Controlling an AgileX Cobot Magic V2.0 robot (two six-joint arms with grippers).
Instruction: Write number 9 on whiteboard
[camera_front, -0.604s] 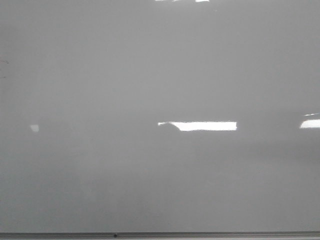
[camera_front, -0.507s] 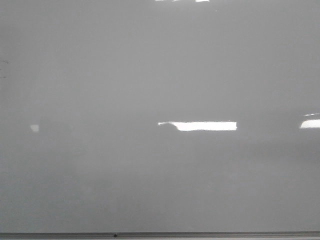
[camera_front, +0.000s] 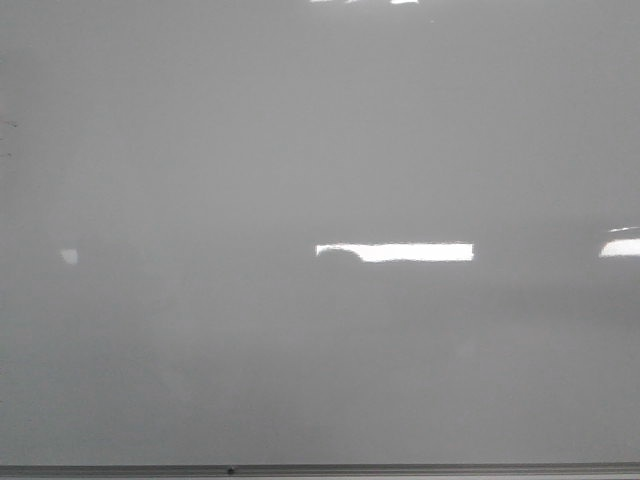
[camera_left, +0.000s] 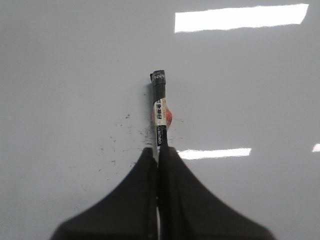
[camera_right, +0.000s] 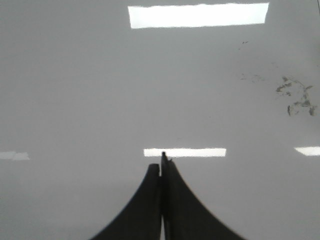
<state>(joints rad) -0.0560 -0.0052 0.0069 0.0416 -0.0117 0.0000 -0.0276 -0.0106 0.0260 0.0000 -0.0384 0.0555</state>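
Observation:
The whiteboard (camera_front: 300, 150) is glossy pale grey and fills the front view, with a thin grey frame edge (camera_front: 320, 469) along the bottom. No number 9 shows on it in any view. Neither gripper shows in the front view. In the left wrist view my left gripper (camera_left: 158, 150) is shut on a marker (camera_left: 160, 112), black with a white label and a red patch, which points out over the whiteboard (camera_left: 60, 75). In the right wrist view my right gripper (camera_right: 161, 167) is shut with nothing in it, over the whiteboard (camera_right: 75, 90).
Bright rectangular light reflections (camera_front: 400, 252) lie on the board. Faint dark specks (camera_left: 120, 135) dot the board beside the marker. Smudged greenish-black marks (camera_right: 295, 97) sit on the board in the right wrist view. A small dark dot (camera_front: 230, 470) sits on the frame edge.

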